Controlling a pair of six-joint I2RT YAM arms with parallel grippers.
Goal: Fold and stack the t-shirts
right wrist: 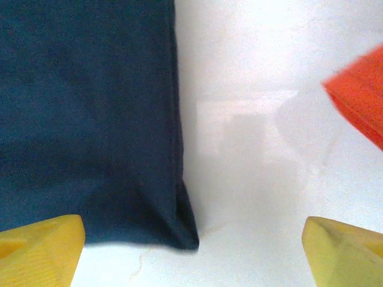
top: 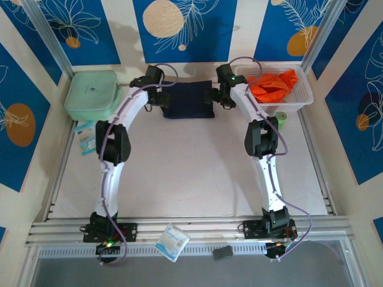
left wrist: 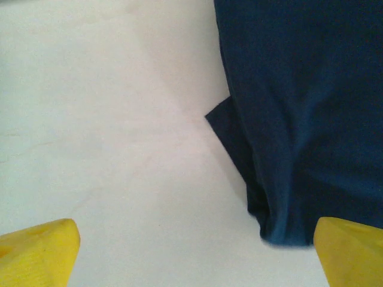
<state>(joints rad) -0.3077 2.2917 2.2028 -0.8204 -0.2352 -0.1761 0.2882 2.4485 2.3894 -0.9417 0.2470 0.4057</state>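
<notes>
Navy t-shirt (top: 188,98) lies folded at upper centre of the overhead view, and the orange t-shirt (top: 272,85) sits crumpled in the white basket (top: 306,95) at upper right. Left gripper (left wrist: 194,254) and right gripper (right wrist: 191,248) both gape wide, gripping nothing. I judge the cloth light and limp, so I'd pinch corners. My wrist views show the fold's layered corners; overhead gives the whole layout.

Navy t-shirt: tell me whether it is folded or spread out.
Folded. The navy t-shirt lies on the table as a compact rectangle, no sleeves sticking out, and an under-layer's corner peeks from its edge.
</notes>
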